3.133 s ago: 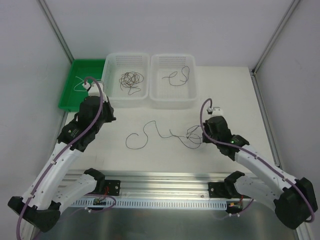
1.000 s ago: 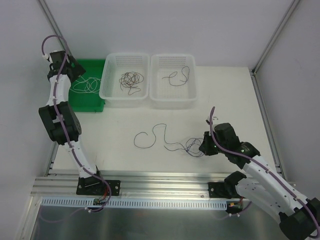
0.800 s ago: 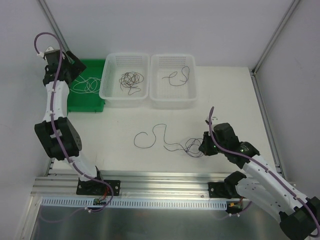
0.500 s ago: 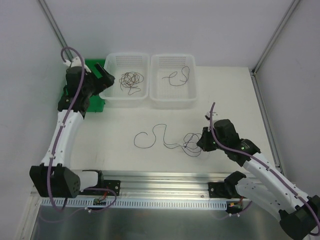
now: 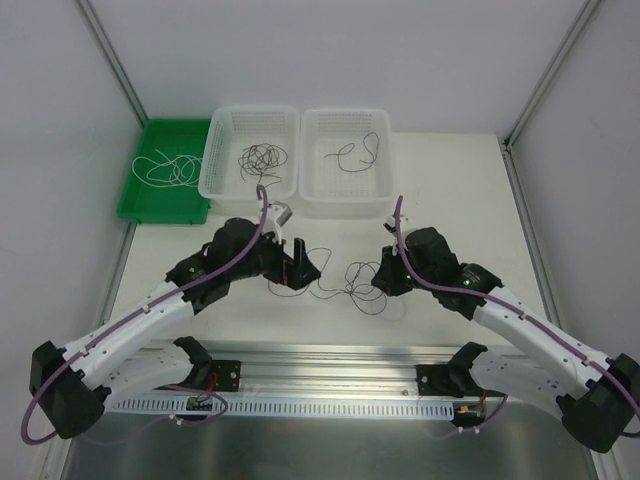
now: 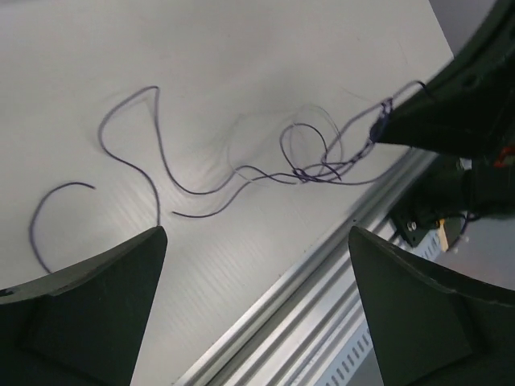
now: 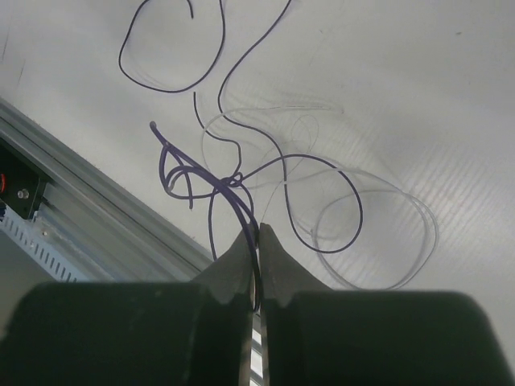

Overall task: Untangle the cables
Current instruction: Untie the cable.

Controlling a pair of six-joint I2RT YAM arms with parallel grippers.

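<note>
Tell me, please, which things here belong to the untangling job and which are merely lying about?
Job in hand:
- tangled thin purple and whitish wires on the table
- right claw, shut on them
- left claw, open

Lying about:
- green plastic tray
- two white plastic mesh baskets

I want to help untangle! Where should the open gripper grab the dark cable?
Probably the strands right beside the knot, coming in at a slant from the left. The right gripper pinches the knotted end.
</note>
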